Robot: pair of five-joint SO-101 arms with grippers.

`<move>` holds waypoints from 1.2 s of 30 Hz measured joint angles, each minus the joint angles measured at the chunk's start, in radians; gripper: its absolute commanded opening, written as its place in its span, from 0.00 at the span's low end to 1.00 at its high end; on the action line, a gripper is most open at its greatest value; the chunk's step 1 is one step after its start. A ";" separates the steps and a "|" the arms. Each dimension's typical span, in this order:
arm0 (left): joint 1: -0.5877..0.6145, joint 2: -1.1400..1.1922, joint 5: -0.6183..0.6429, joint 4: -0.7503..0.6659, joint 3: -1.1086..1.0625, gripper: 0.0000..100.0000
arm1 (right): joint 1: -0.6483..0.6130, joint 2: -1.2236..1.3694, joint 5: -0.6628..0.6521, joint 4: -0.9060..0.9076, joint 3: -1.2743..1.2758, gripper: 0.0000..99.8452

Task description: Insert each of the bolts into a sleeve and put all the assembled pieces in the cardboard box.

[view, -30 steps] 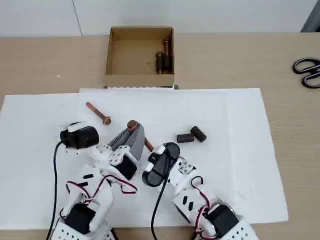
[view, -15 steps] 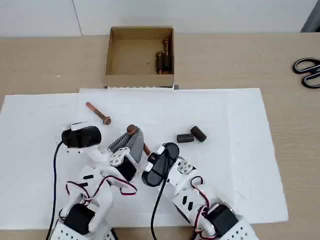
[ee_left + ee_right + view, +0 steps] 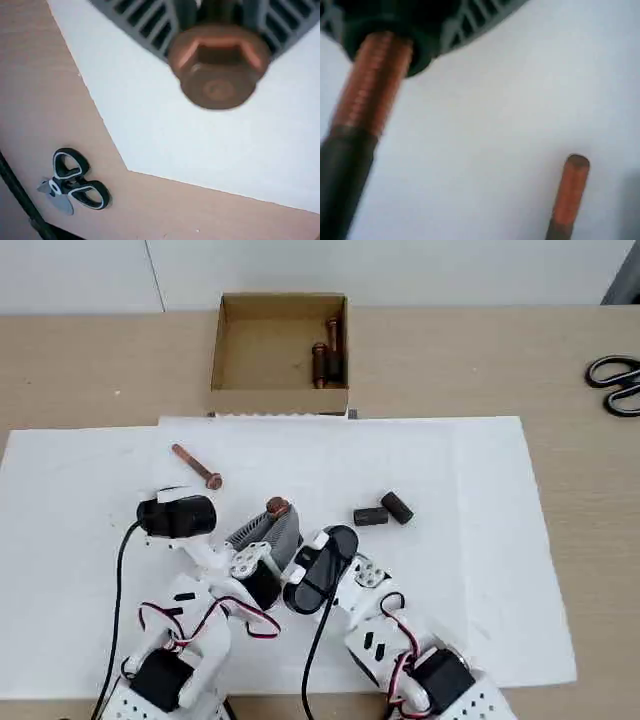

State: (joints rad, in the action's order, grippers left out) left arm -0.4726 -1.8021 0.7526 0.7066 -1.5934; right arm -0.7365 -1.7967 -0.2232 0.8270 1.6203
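My left gripper [image 3: 270,522] is shut on a copper bolt [image 3: 277,506] just below its hex head [image 3: 217,67], which sits between grey ribbed fingers [image 3: 145,15]. The bolt's threaded end [image 3: 372,85] enters a dark sleeve [image 3: 395,35] held in my right gripper [image 3: 395,15], which is tucked under that arm's wrist camera [image 3: 320,565]. A second bolt [image 3: 195,466] lies loose on the paper, its tip [image 3: 572,195] visible from the right wrist. Two loose dark sleeves [image 3: 370,516] [image 3: 397,507] lie to the right. The cardboard box [image 3: 235,350] holds assembled pieces [image 3: 325,355].
A white paper sheet [image 3: 480,540] covers the work area on the wooden table. Black scissors [image 3: 615,385] lie at the far right edge and show in the left wrist view as well [image 3: 75,182]. Both arms crowd the front centre.
My left gripper has moved right and toward the front with the bolt, closing on the right gripper. The stretch of shank that showed between the two grippers is now hidden.
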 measured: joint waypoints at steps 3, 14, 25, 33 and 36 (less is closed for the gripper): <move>-0.003 -0.002 0.006 0.031 0.002 0.00 | 0.000 0.002 0.000 0.000 0.002 0.00; -0.126 -0.003 -0.002 0.169 0.011 0.00 | 0.002 0.002 -0.002 -0.038 -0.002 0.00; -0.132 -0.011 -0.074 0.192 -0.025 0.00 | 0.000 0.005 -0.003 -0.054 0.005 0.00; -0.132 -0.012 -0.153 0.192 -0.026 0.17 | 0.000 0.005 -0.003 -0.054 0.005 0.00; -0.132 -0.006 -0.172 0.199 -0.009 0.24 | 0.006 0.005 -0.005 -0.055 0.005 0.00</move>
State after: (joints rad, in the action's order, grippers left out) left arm -0.6045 -1.8082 0.5808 0.9060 -1.6026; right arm -0.7304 -1.7921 -0.2279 0.7718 1.6249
